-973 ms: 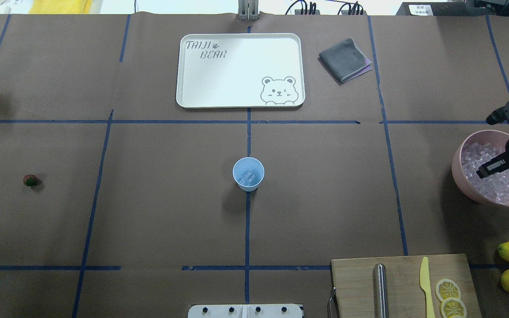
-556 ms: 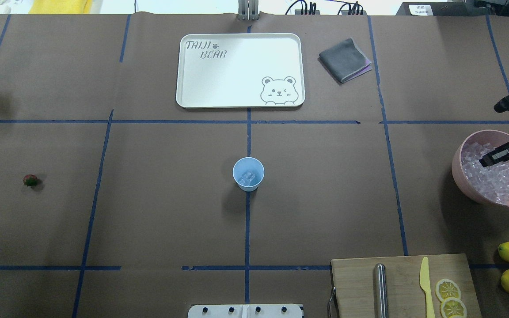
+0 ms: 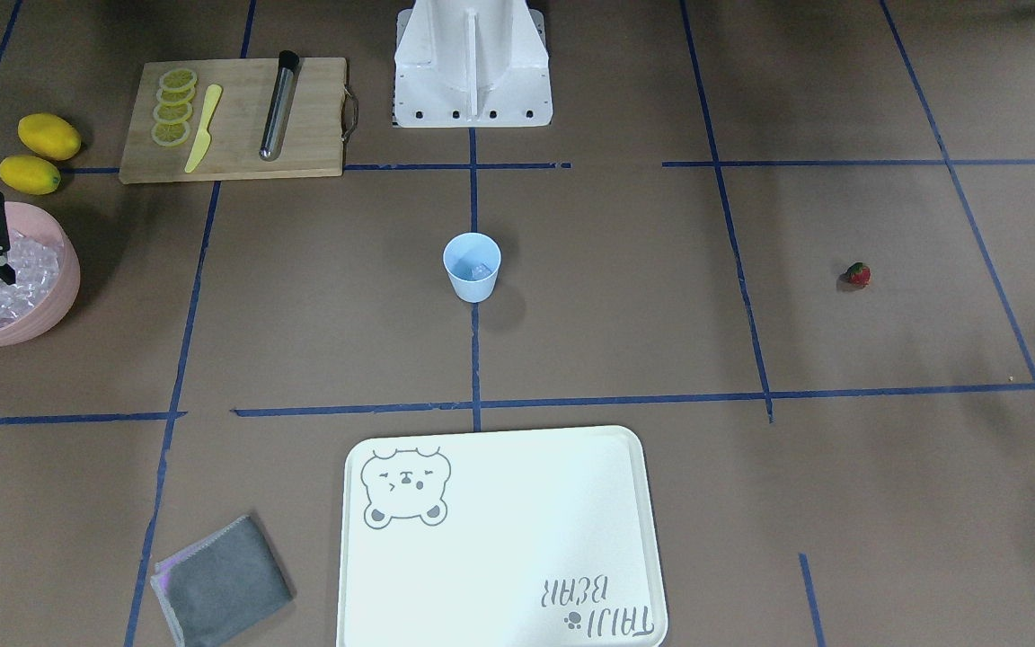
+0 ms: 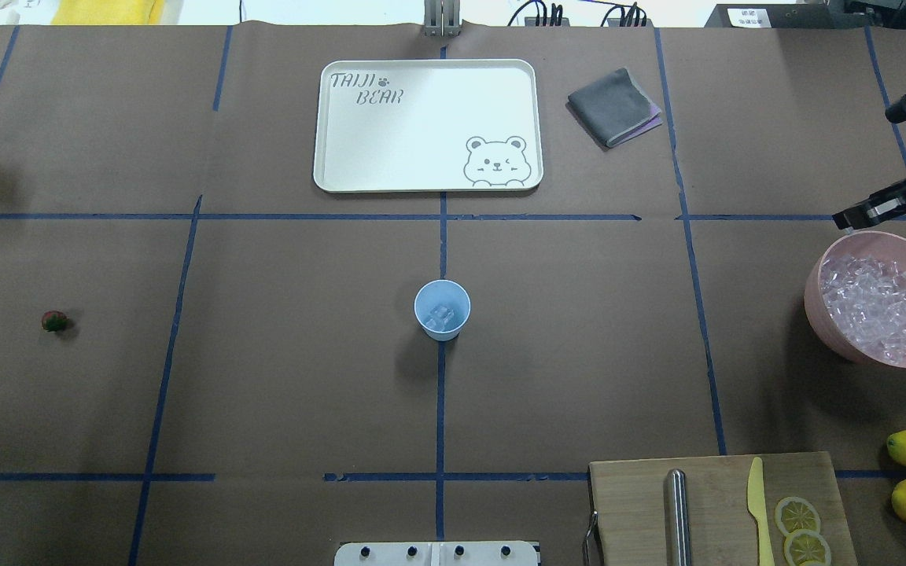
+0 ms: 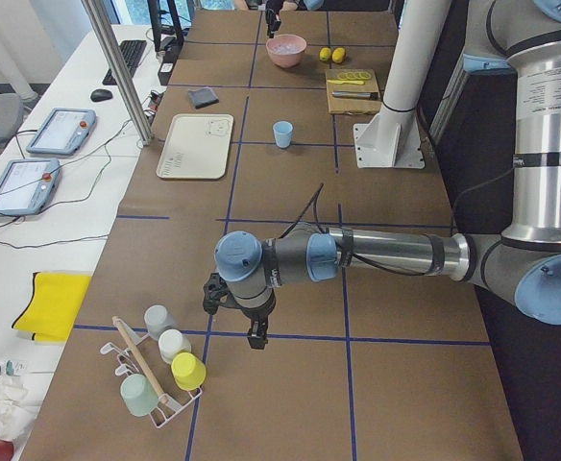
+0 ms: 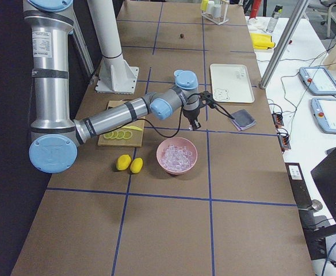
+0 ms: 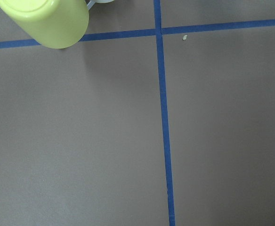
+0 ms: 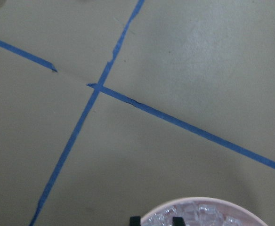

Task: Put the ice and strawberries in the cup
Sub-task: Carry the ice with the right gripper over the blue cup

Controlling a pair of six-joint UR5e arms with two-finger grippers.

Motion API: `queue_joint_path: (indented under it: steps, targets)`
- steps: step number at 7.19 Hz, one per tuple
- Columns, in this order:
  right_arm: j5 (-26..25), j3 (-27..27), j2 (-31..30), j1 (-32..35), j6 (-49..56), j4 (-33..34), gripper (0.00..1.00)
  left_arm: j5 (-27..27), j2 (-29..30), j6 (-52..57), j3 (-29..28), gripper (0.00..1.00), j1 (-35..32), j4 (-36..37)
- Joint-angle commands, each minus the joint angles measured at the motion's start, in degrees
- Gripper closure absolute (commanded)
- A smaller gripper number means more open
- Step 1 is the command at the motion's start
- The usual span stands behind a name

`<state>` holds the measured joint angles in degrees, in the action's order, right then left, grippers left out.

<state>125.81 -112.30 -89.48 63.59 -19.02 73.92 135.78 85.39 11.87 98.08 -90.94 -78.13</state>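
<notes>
Bowl (image 4: 815, 292): round, smooth pink, near the desk's (image 4: 280, 377) right edge, heaped with glassy clear ice (image 4: 876, 310) in small cubes. Cup (image 4: 442, 310): pale blue plastic tumbler, tapered, no handle, upright at the middle of the desk, which is covered in brown paper with a blue tape grid. A little ice lies in its bottom. Strawberry (image 4: 53, 321): small, red, green leafy top, lying alone near the left edge, well apart from the cup. Right gripper (image 6: 196, 126): hangs above the desk just beyond the bowl's rim, on the side away from the robot. Its wrist view shows only the ends of two black fingertips (image 8: 135, 221), a narrow gap apart; cannot tell whether a cube sits between them. Left gripper (image 5: 256, 338): points down over the desk's left end, near a rack (image 5: 156, 389); how far open cannot be told.
</notes>
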Motion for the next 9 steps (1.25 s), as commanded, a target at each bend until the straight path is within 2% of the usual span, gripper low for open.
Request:
queue_joint_path:
  steps: [1, 2, 3, 4, 6, 8, 9]
  targets:
    - [-0.38, -0.37, 7.61, -3.36, -2.14, 4.35, 0.97, 0.01, 0.04, 0.00, 0.01, 0.00, 0.24, 0.00]
    - [-2.13, -0.90, 9.92, -5.91, -2.42, 5.52, 0.99, 0.01, 0.04, 0.00, 0.01, 0.00, 0.24, 0.00]
    - [-3.80, -2.64, 12.55, -9.85, -8.51, 8.31, 1.00, 0.01, 0.04, 0.00, 0.01, 0.00, 0.24, -0.09]
    - [-5.29, -2.75, 19.10, -14.24, -15.19, 14.17, 1.00, 0.01, 0.04, 0.00, 0.01, 0.00, 0.33, -0.09]
    - [-12.30, -2.14, 31.50, -22.58, -23.12, 28.49, 1.00, 0.01, 0.12, 0.00, 0.01, 0.00, 0.42, -0.09]
    - [-14.53, 1.45, 38.21, -27.53, -32.43, 29.96, 1.00, 0.01, 0.12, 0.00, 0.01, 0.00, 0.42, 0.00]
    - [-18.02, 4.43, 41.55, -30.25, -35.96, 29.96, 1.00, 0.01, 0.12, 0.00, 0.01, 0.00, 0.42, 0.00]
